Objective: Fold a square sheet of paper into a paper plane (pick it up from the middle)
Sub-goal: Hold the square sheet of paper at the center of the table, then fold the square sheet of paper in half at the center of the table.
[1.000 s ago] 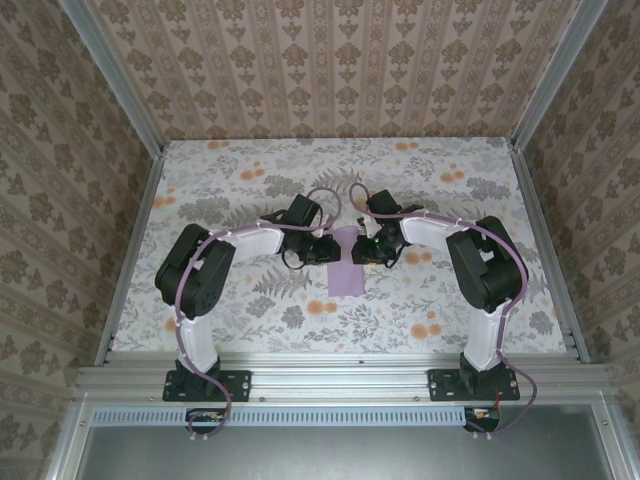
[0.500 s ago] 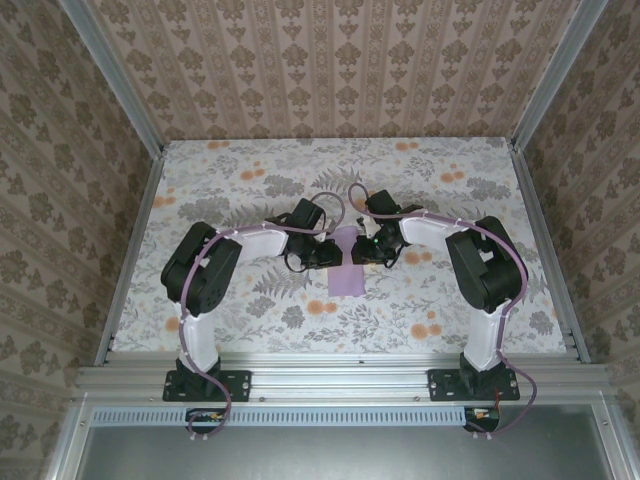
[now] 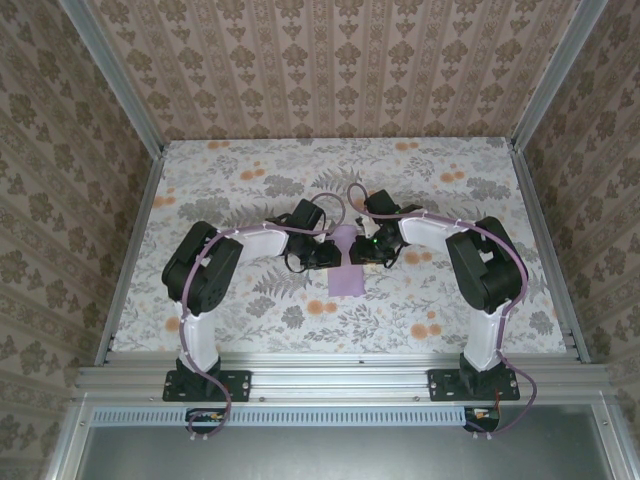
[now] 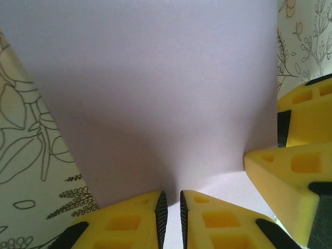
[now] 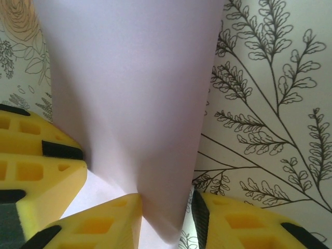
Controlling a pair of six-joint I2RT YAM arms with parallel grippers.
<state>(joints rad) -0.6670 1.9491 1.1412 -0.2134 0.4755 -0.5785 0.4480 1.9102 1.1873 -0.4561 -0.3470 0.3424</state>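
The table (image 3: 230, 190) is covered with a pale floral pattern, grey leaves and small orange flowers. Three walls (image 3: 330, 70) with beige patterned wallpaper stand around it, and metal posts (image 3: 112, 72) run up in the far corners. A metal rail (image 3: 340, 383) lies along the near edge, and both arms are bolted to it.

The sheet (image 3: 347, 277) is near the middle of the table, between the two grippers. From above, its near part looks flat on the surface, while its middle is squeezed narrow and raised.

The left gripper (image 3: 330, 252) reaches the sheet from the left. In its wrist view the left gripper (image 4: 171, 220) has its yellow fingers (image 4: 129, 225) almost together, with just a thin slit between the black pads, and the sheet (image 4: 155, 93) runs down into this slit, but it is not pinched there.

The right gripper (image 3: 365, 250) reaches in from the right. In its wrist view the right gripper (image 5: 166, 223) is partly open. The lifted fold of the sheet (image 5: 129, 93) hangs between the jaws, touching one finger (image 5: 104, 225). By the other pad a little of the table shows.
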